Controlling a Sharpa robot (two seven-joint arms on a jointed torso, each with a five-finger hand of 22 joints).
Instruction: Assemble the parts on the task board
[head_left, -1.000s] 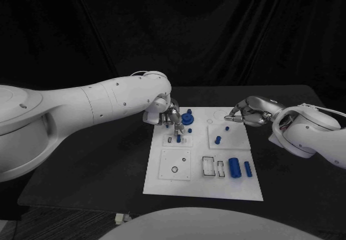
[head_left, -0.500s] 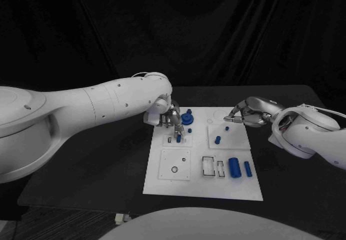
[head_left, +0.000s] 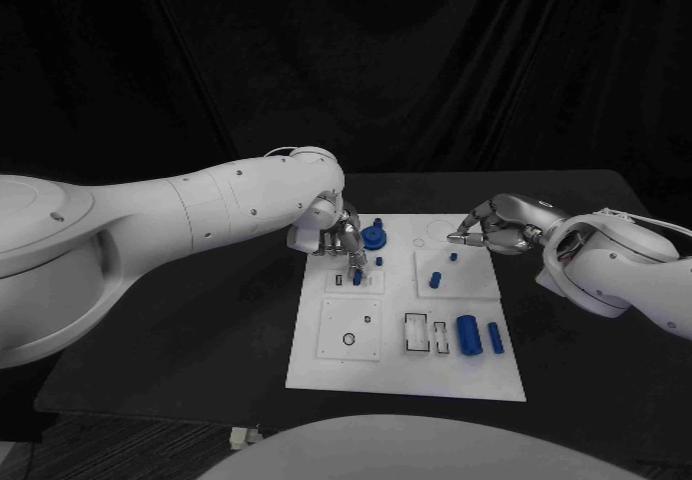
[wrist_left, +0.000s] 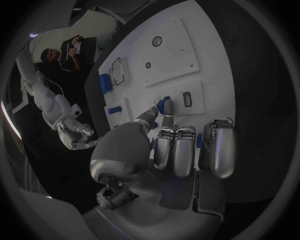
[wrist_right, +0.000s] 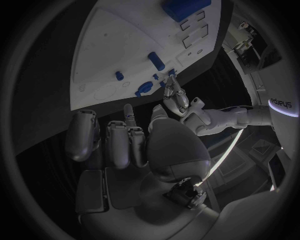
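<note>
The white task board (head_left: 411, 375) lies mid-table. My left hand (head_left: 340, 240) reaches over its far left plate, where thumb and a finger pinch a small blue part (wrist_left: 164, 104) beside a slot; the same small blue part (head_left: 356, 273) sits under the fingertips in the head view. A blue round part (head_left: 374, 238) stands just right of that hand. My right hand (head_left: 492, 225) hovers at the board's far right edge with fingers curled in, and nothing shows in it. A big blue cylinder (head_left: 467, 334) and a slimmer one (head_left: 496, 338) lie at the near right.
Two small blue pieces (head_left: 453, 257) (head_left: 436, 280) sit on the right-hand plate, and a short peg (head_left: 379, 261) stands beside my left fingers. The near left plate (head_left: 351, 328) has a round hole. Black table (head_left: 188, 330) surrounds the board.
</note>
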